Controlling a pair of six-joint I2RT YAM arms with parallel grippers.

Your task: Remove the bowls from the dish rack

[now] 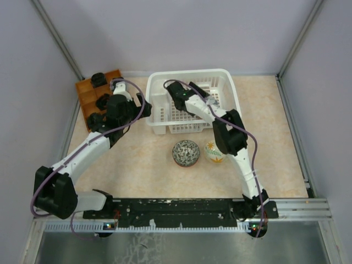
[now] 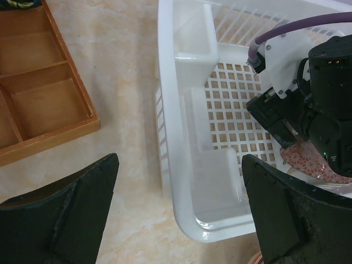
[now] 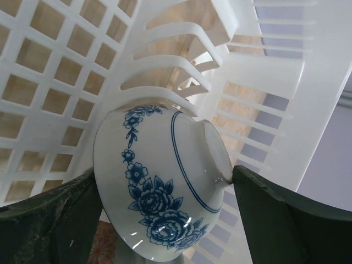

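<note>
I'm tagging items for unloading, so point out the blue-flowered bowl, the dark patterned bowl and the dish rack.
blue-flowered bowl (image 3: 159, 209): right wrist view, its painted side.
dark patterned bowl (image 1: 186, 153): top view, its inside.
dish rack (image 1: 158, 110): top view, its left compartment wall.

Left wrist view: the right arm (image 2: 330, 82) covers most of a red-patterned bowl (image 2: 305, 159). Top view: that arm hides every bowl inside the rack (image 1: 187, 73).

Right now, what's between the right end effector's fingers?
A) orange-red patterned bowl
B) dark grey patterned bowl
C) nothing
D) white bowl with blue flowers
D: the right wrist view shows the white bowl with blue flowers tipped on its side against the dividers of the dish rack, flanked on both sides by the right end effector.
</note>
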